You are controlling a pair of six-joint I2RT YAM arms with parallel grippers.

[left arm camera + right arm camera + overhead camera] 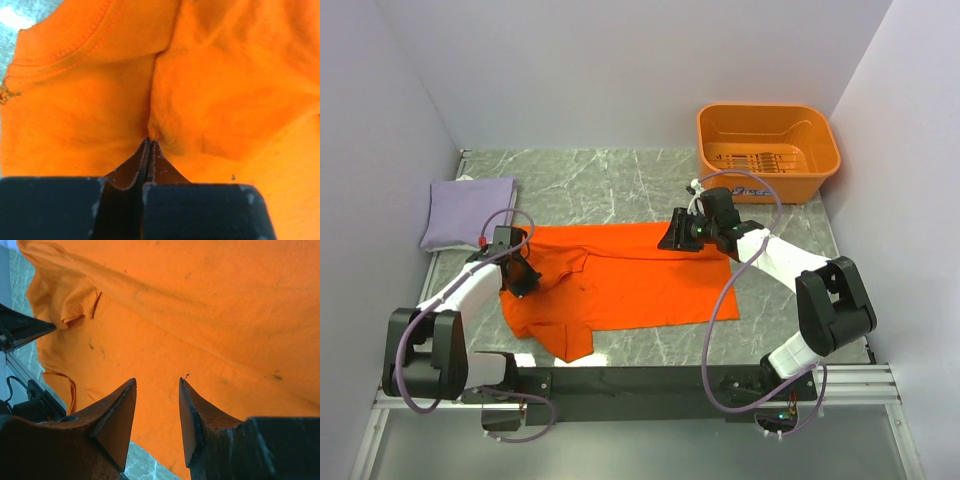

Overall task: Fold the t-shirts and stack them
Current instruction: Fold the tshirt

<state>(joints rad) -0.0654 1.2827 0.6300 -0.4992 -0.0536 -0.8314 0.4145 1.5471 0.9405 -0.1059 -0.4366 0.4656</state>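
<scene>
Orange t-shirt [630, 280] lies spread across the middle of the top view on the marble table [620, 180], one sleeve trailing toward the lower left. At the upper right we see the plastic basket [767, 150], close to it. The lavender t-shirt [465, 212] sits folded at the left edge, near the orange one. Our left gripper [150, 141] is clamped tight on a pucker of orange cloth at the shirt's left end. Our right gripper [157, 381] hangs over the shirt's upper right edge, jaws partly parted, gripping nothing.
</scene>
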